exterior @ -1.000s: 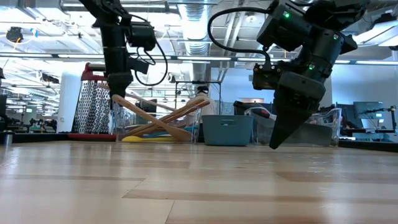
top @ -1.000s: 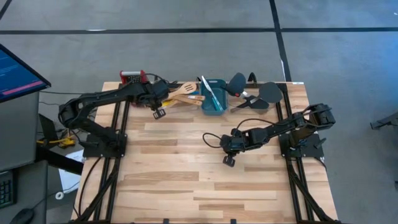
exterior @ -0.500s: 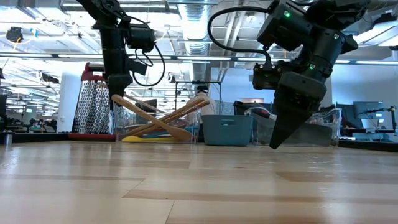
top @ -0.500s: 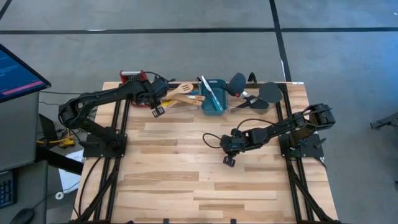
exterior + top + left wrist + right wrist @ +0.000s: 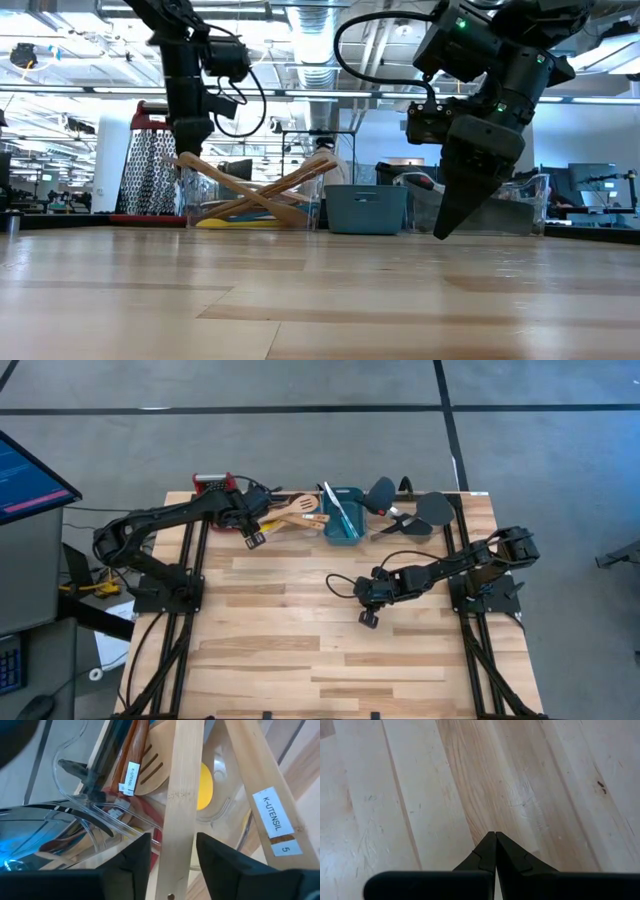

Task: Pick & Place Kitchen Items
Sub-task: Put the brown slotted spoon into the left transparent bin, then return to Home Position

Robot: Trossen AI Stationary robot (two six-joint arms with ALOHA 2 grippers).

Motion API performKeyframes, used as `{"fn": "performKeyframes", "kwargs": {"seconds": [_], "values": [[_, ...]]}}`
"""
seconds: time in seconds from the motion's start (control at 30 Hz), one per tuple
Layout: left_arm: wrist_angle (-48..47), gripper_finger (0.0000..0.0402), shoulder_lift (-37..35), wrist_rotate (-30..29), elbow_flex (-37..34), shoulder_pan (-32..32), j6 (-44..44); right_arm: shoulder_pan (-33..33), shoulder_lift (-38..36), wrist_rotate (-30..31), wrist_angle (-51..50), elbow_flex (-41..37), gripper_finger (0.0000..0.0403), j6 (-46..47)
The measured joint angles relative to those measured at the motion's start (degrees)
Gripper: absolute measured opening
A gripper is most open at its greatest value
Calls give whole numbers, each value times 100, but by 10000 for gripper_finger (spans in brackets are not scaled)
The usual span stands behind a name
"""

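A pale wooden handle (image 5: 182,805) runs straight up between the two dark fingers (image 5: 131,862) of the left gripper (image 5: 172,865); the fingers stand apart on either side of it with a small gap showing at each edge, so the gripper is parted around the handle rather than clamped on it. Just beside it a second pale wooden handle (image 5: 265,800) crosses at a slant and carries a white sticker (image 5: 276,822) reading "K-UTENSIL" and "5". Behind them lie a slotted wooden spatula (image 5: 152,767) and a dark-brown wooden spoon (image 5: 132,765) with its own small white label, too fine to read fully, plus a yellow spoon (image 5: 204,790), all inside a clear plastic bin (image 5: 80,785). From above, these wooden utensils (image 5: 290,512) sit at the far left part of the bench (image 5: 300,650), next to a teal tub (image 5: 343,515), with black spatulas (image 5: 415,512) beyond it. The right gripper (image 5: 494,851) hangs over bare bench near the middle, fingers pressed together on nothing.
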Motion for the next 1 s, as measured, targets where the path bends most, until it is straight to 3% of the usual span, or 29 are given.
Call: {"fn": "performKeyframes", "kwargs": {"seconds": [0.2, 0.47, 0.57, 0.73, 0.93, 1.0], "values": [[10, 156, -372, 15, -2, -8, 167, 0, 0, -2, -6, 0, 0, 0], [10, 144, -1369, 37, -2, -26, 5, 0, -2, -2, -97, 0, 0, 0], [10, 135, -1757, 290, -2, -110, -252, 0, -2, -2, -126, 0, 0, 0], [10, 94, -2240, 775, -2, -581, -542, -12, -2, -2, -64, 0, 0, -32], [60, 12, -2426, 801, -2, -1432, -1102, -99, -38, -2, 476, 2, 0, -299], [146, 6, -2417, 811, -14, -1719, -1202, -139, -105, -2, 612, 4, 0, -302]]}}
